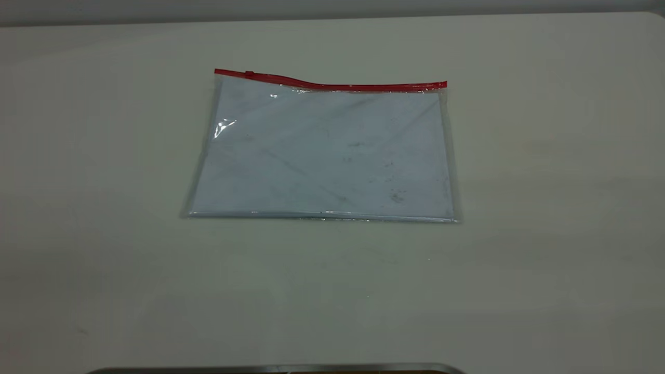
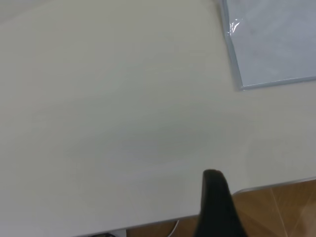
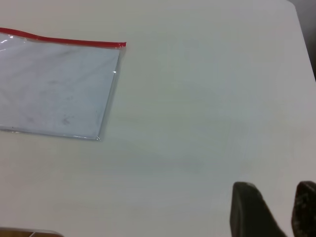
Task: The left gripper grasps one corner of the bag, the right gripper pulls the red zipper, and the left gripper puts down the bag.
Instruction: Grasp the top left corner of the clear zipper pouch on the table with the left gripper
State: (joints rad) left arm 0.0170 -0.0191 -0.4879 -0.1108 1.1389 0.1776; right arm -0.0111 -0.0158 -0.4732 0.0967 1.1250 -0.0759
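The bag lies flat in the middle of the table, a clear pouch over a pale blue-white sheet with dark smudges. The red zipper runs along its far long edge, with the small slider tab near the left end. Neither arm shows in the exterior view. In the left wrist view the left gripper hovers over the table's near edge, well away from the bag. The right gripper is open and empty above bare table, far from the bag and the corner at the zipper's end.
The pale table stretches wide on every side of the bag. A metal strip borders its near edge. Wooden floor shows beyond the table edge in the left wrist view.
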